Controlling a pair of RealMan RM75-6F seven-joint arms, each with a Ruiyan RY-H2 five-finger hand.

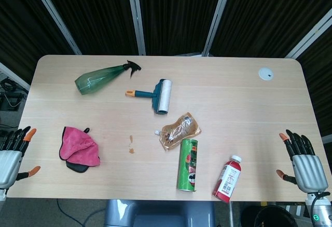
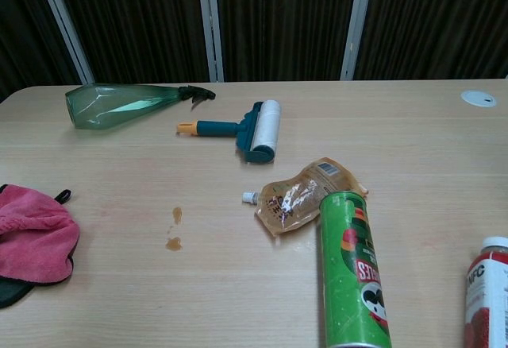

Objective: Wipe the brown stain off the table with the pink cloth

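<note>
1. Nothing of the wiping is done yet, as I judge it: the stain (image 1: 131, 144) shows as small brown spots on the bare table (image 1: 233, 102), unsmeared.
2. The cloth (image 1: 79, 146) lies bunched near the table's left front edge, partly over a dark pad (image 1: 78, 167), and nothing touches it. It sits left of the stain, apart from it.
3. The left hand (image 1: 11, 154) hangs off the left front corner with fingers spread and nothing in them; it is near the cloth but not over it.
4. The right hand (image 1: 303, 159) is off the right front edge, fingers likewise apart and empty, well away from both cloth and stain.
5. Other things lie clear of the path between cloth and stain: a spray bottle (image 1: 101, 77) and lint roller (image 1: 154, 95) toward the back, a pouch (image 1: 179, 131), green can (image 1: 188, 165) and red bottle (image 1: 227, 179) to the right of the stain.
6. All steps are left: reach to the cloth, probably with the left hand as the nearer one, take it, carry it to the stain, and rub.
</note>
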